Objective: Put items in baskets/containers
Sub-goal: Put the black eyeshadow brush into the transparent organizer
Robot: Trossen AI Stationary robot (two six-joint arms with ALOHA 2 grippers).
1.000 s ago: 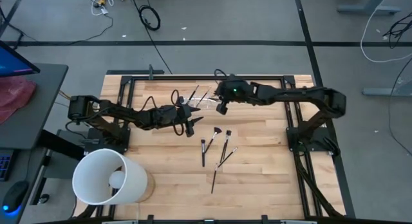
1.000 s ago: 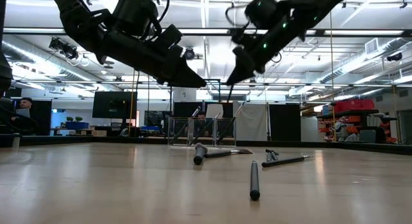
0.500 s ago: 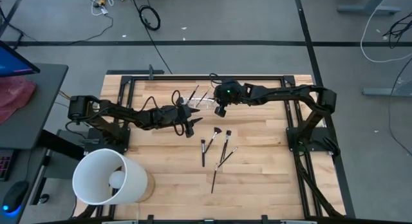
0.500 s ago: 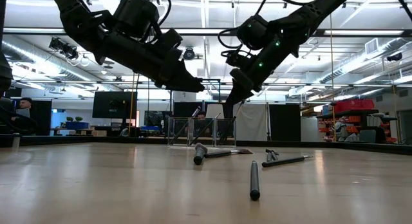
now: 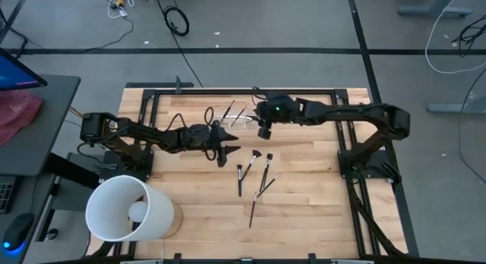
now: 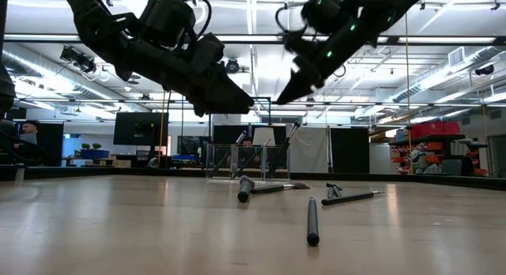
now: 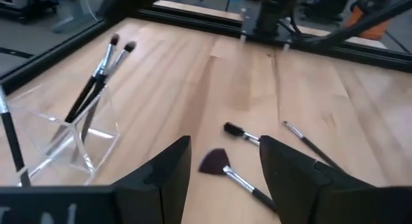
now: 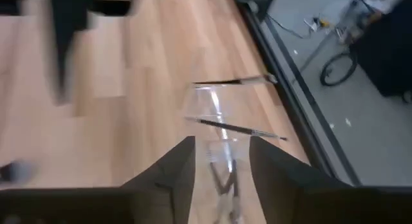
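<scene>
The left gripper (image 7: 222,176) hangs with its two fingers (image 7: 164,172) spread apart and nothing between them, raised above the wooden table (image 5: 304,211) near its middle, just beside the clear holder (image 7: 61,143). The right gripper (image 8: 222,166) also has its fingers (image 8: 177,169) released and empty; it hovers over the holder (image 8: 215,130) near the table's far edge, clear of the brushes inside. In the high view the left gripper (image 5: 225,152) points toward the table's centre while the right gripper (image 5: 263,130) sits a little beyond it, the two close together but apart. The holder (image 5: 241,121) stands upright near the back rail and carries a few brushes (image 7: 96,76) leaning out of it at a slant, their tips above its rim. More brushes lie flat on the wood in front of the grippers: a fan brush (image 5: 256,156), a short brush (image 5: 240,179), and a long brush (image 5: 261,190), lying near one another. In the low view these loose brushes (image 6: 312,220) rest on the table in front of the holder (image 6: 247,160). A large white bucket (image 5: 125,209) lies at the table's near left corner, well apart from everything else.
</scene>
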